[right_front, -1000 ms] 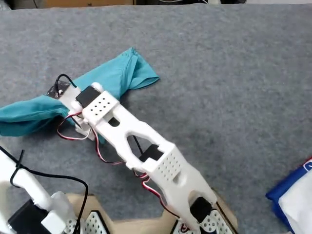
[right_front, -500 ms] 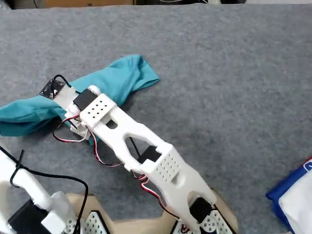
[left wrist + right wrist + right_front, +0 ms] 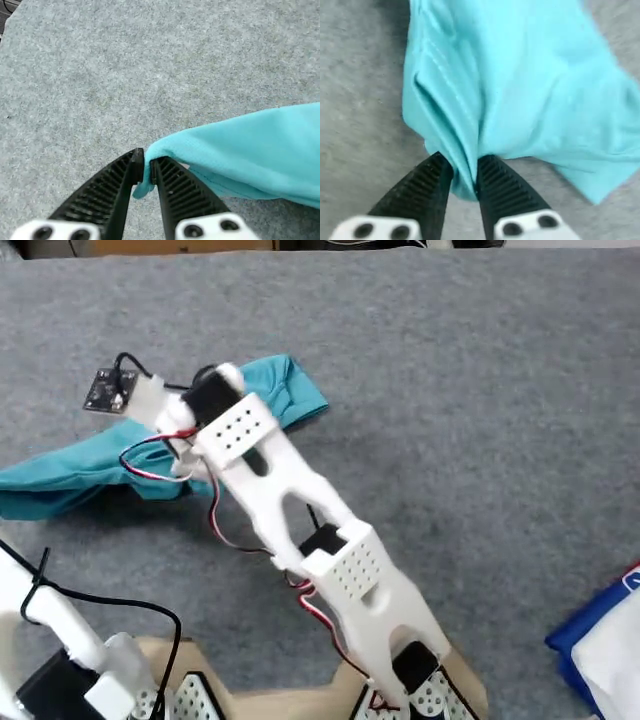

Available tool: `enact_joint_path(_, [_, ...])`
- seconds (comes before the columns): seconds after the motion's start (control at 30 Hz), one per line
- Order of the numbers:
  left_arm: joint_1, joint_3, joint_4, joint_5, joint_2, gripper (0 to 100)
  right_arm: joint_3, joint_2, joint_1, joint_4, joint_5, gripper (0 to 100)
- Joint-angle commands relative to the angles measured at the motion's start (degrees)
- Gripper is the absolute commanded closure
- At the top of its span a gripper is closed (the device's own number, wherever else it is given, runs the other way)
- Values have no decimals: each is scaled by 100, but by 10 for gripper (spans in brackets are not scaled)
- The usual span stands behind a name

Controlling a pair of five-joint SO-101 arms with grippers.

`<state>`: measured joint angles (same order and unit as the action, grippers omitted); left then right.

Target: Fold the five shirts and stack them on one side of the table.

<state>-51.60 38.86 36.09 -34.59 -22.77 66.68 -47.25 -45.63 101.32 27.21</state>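
Observation:
A teal shirt (image 3: 280,390) lies bunched in a long strip across the left of the grey table (image 3: 480,390). My right arm (image 3: 240,430) stretches from the near edge over its middle. In the right wrist view my right gripper (image 3: 465,167) is shut on a pinched fold of the teal shirt (image 3: 520,75). In the left wrist view my left gripper (image 3: 146,160) is shut on a corner of the teal shirt (image 3: 250,145), just above the table. The left arm's base (image 3: 60,630) stands at the near left corner.
A blue and white cloth (image 3: 600,640) lies at the near right edge. The arms' wooden base (image 3: 250,702) runs along the near edge. Red and black cables (image 3: 215,530) hang under my right arm. The far and right parts of the table are bare felt.
My right arm has risen almost straight up, taking the shirt's middle fold with it. The shirt's left part is about as wide as before.

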Motion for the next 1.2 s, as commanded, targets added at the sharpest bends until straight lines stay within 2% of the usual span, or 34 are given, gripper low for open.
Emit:
enact_joint_path(0.0, [-26,-18,-44,-44,-75,980,330,462,92,88,993,992])
enact_joint_path(0.1, [-26,-9,-44,-44,-75,980,295,347,-57,44,1811,992])
enact_joint_path(0.17, [-26,-9,-44,-44,-75,980,295,13,-207,-237,2048,992])
enact_joint_path(0.37, [-26,-9,-44,-44,-75,980,479,-1341,-620,-1960,2127,991])
enact_joint_path(0.53, [-35,-9,-44,-44,-75,980,1059,-1868,-971,-2505,2101,980])
enact_joint_path(0.63, [-35,-18,-44,-44,-75,980,1393,-2026,-998,-2268,2048,865])
enact_joint_path(0.73, [-35,-18,-44,-44,-75,980,1727,-2009,-980,-1459,1829,727])
enact_joint_path(0.8, [-26,-9,-44,-44,-75,980,2009,-1965,-910,-967,1802,675])
enact_joint_path(1.0, [-18,-9,-44,-44,-75,980,2923,-1798,-585,62,1679,673])
enact_joint_path(1.17, [18,-9,-44,-44,-75,980,2624,-1305,-409,79,1662,710])
